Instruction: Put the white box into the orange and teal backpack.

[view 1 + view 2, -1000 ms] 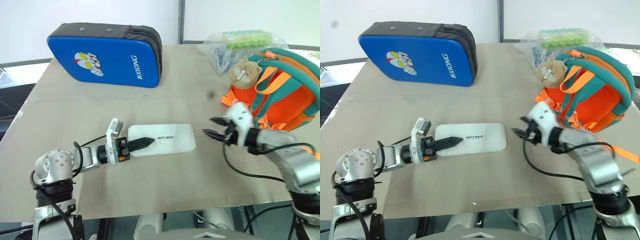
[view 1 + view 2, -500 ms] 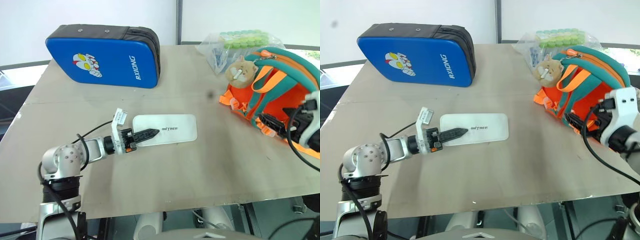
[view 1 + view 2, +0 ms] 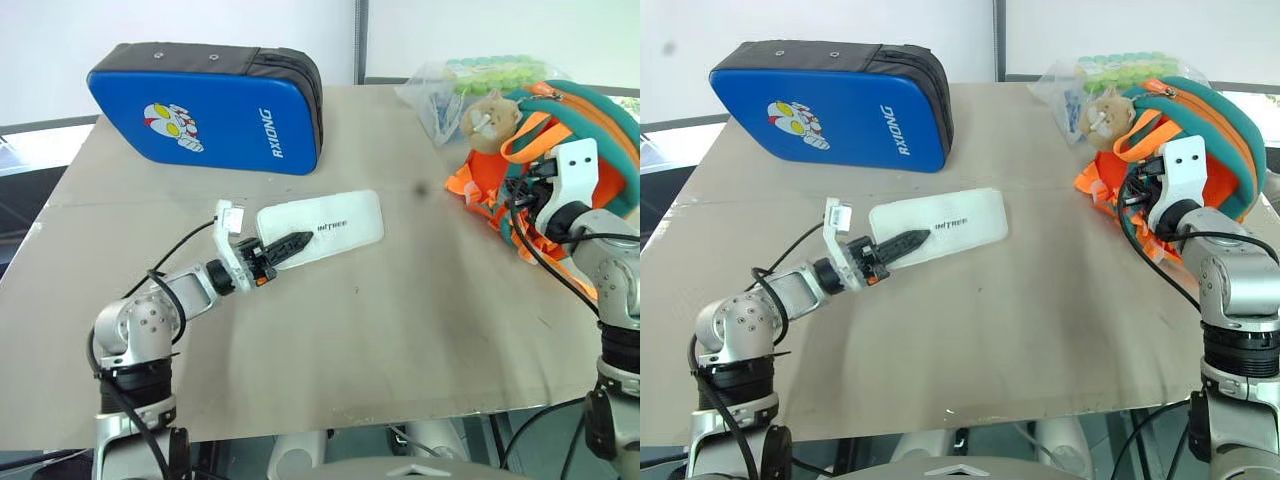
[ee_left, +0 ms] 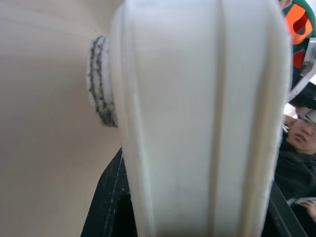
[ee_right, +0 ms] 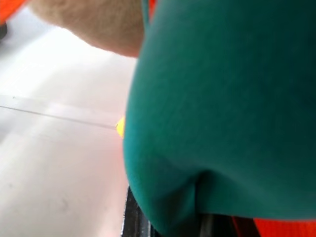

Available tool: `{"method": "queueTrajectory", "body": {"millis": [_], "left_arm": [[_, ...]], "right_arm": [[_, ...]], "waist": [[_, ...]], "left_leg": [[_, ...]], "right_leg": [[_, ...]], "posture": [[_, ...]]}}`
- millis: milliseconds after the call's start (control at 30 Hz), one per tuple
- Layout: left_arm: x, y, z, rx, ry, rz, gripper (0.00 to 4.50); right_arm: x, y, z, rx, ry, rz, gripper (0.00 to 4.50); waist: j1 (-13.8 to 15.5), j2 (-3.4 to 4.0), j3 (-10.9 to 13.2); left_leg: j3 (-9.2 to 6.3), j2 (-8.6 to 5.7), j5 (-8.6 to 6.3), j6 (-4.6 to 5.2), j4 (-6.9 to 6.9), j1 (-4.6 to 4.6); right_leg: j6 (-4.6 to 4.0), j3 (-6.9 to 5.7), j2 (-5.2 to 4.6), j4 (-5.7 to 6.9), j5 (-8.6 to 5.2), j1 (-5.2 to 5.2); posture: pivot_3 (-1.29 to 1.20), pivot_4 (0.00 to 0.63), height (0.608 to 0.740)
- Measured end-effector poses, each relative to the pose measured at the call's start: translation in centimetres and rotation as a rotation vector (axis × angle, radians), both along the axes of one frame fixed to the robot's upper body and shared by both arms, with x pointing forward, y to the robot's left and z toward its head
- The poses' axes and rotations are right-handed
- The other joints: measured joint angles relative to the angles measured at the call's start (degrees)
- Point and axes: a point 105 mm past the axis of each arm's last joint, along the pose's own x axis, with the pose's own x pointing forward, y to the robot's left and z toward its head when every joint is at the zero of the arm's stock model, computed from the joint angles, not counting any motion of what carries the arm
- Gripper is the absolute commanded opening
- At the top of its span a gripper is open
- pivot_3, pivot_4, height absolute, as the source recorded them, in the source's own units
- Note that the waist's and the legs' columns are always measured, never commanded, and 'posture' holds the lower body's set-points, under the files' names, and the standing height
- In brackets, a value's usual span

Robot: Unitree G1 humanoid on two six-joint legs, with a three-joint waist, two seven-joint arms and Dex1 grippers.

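Note:
The white box (image 3: 325,226), flat with dark lettering, is held at its near end by my left gripper (image 3: 297,241), shut on it, one black finger across its lid. It slants away towards the backpack and looks raised off the table. In the left wrist view the white box (image 4: 197,118) looms right in front of the camera. The orange and teal backpack (image 3: 592,128) stands at the table's right edge with a tan plush charm (image 3: 487,112). My right gripper (image 3: 526,186) is pressed into its front among the straps. Teal fabric (image 5: 222,108) bunches between its fingers.
A big blue padded case (image 3: 210,105) with a cartoon figure lies at the back left. A clear plastic bag (image 3: 470,75) of green items sits behind the backpack. The tan table (image 3: 400,330) stretches bare in front of the box.
My right gripper swung from over the table up to the backpack's front and closed on teal fabric. My left gripper pushed forward and rolled, turning and tilting the white box.

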Motion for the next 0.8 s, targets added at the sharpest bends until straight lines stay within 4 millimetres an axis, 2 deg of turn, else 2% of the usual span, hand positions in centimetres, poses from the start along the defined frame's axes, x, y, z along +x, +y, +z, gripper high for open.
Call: {"method": "queueTrajectory", "body": {"millis": [67,100,200,267,400,533,667,700,800], "left_arm": [[0.6,0.2,0.7,-0.023,-0.034,0.052,1.05],[1.1,0.3,1.7,-0.031,-0.069,0.072,1.05],[2.0,0.9,3.9,-0.046,-0.142,0.119,1.05],[2.7,2.1,6.3,-0.067,-0.222,0.191,1.05],[2.7,3.4,7.8,-0.075,-0.271,0.244,1.05],[1.4,4.2,6.9,-0.032,-0.274,0.237,1.05],[-1.4,4.4,8.1,-0.008,-0.343,0.173,1.05],[-2.4,4.9,8.8,-0.012,-0.365,0.17,1.05],[-3.9,5.9,9.4,-0.016,-0.367,0.158,1.05]], "right_arm": [[0.3,2.7,1.7,0.024,-0.06,0.154,0.06],[0.0,4.7,3.1,0.039,-0.108,0.267,0.06],[-1.6,7.9,5.1,0.109,-0.147,0.497,0.06],[-4.3,11.1,6.0,0.144,-0.13,0.755,0.06],[-9.0,14.5,6.5,0.13,-0.1,1.099,0.06],[-11.2,15.0,6.2,0.091,-0.063,1.241,0.06],[-10.6,14.4,4.1,-0.01,0.013,1.198,0.06],[-10.2,14.1,2.9,-0.039,0.042,1.174,0.06],[-9.9,13.8,1.8,-0.055,0.07,1.159,0.06]], "waist": [[-0.3,0.06,0.1],[-0.4,0.05,0.1],[-0.2,0.06,0.1],[-0.3,0.06,0.1],[-0.4,0.08,0.1],[0.0,0.08,0.1],[0.4,0.03,0.1],[0.3,0.04,0.1],[0.1,0.04,0.1]], "left_leg": [[0.0,0.04,0.0,0.0,0.01,0.07],[-0.09,0.07,0.0,0.0,0.03,0.08],[-0.26,0.07,0.0,0.0,0.03,0.06],[-0.33,0.08,0.0,-0.01,0.02,0.01],[-0.6,0.05,-0.01,-0.02,-0.1,-0.11],[-0.58,0.01,-0.01,-0.02,-0.09,-0.21],[-0.61,0.01,-0.02,-0.02,-0.01,-0.2],[-0.59,0.03,-0.01,-0.02,-0.02,-0.17],[-0.6,0.06,-0.01,-0.02,0.0,-0.09]], "right_leg": [[-0.01,0.02,0.09,0.09,0.02,0.0],[-0.02,-0.05,0.14,0.13,0.02,0.01],[-0.03,-0.15,0.19,0.15,0.02,0.02],[-0.04,-0.18,0.19,0.14,0.02,0.01],[0.01,-0.25,0.06,-0.01,-0.02,-0.02],[0.03,-0.26,-0.15,-0.15,-0.01,-0.02],[0.02,-0.39,-0.15,-0.13,-0.02,0.03],[0.01,-0.4,-0.12,-0.09,-0.03,0.04],[0.0,-0.36,-0.04,0.01,-0.03,0.03]], "posture": [[0.0,0.15,0.74],[0.0,0.15,0.74],[0.0,0.15,0.74],[0.0,0.15,0.74],[0.0,0.15,0.74],[0.0,0.15,0.74],[0.0,0.15,0.74],[0.0,0.15,0.74],[0.0,0.15,0.74]]}}
